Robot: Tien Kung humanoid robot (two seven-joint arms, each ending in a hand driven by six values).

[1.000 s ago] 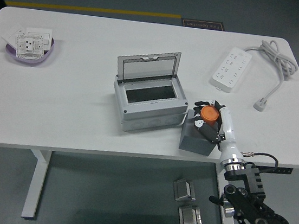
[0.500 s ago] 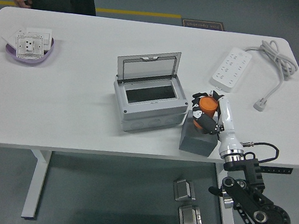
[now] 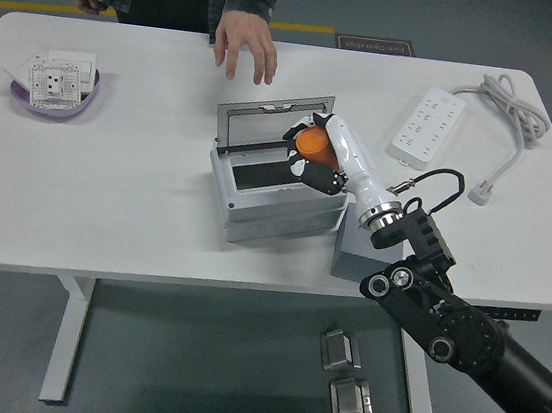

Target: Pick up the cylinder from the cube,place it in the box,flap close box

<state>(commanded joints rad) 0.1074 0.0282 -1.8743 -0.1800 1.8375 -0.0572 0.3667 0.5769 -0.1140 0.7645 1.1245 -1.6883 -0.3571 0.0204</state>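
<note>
My right hand (image 3: 314, 156) pinches the orange cylinder (image 3: 311, 143) above the open box (image 3: 276, 188), over its right end. The grey cube (image 3: 352, 257) sits just right of the box on the counter (image 3: 136, 199). A person's hand (image 3: 245, 47) hovers behind the box.

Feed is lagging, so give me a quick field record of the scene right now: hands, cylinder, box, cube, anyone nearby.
right hand: shut on the orange cylinder, over the open box
left hand: not in view
box: grey, lid upright, interior looks empty
cube: grey, right of box, partly hidden by the arm
person: at far side, one hand over the table edge
</note>
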